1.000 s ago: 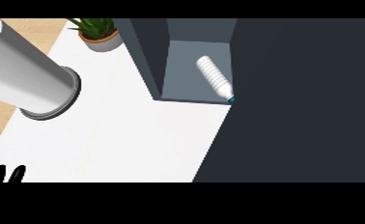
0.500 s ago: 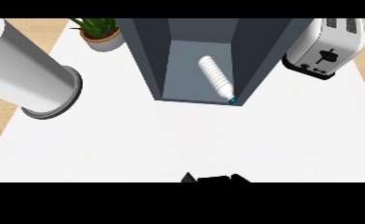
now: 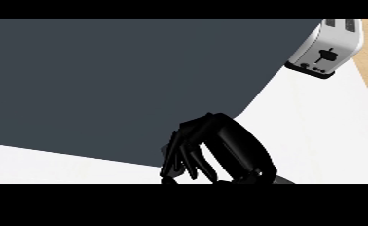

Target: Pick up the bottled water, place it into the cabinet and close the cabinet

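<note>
Near the counter's (image 3: pixel 316 122) front edge our hand (image 3: pixel 219 149), fingers curled and holding nothing, presses the dark cabinet door (image 3: pixel 129 84). We judge closing underway; the bottled water is hidden. Next: push it flush.

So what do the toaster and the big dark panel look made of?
The toaster looks like light brushed or painted metal with black trim at its base and lever. The dark panel is flat, matte slate-grey, likely painted board, with no visible grain; the material is uncertain.
</note>
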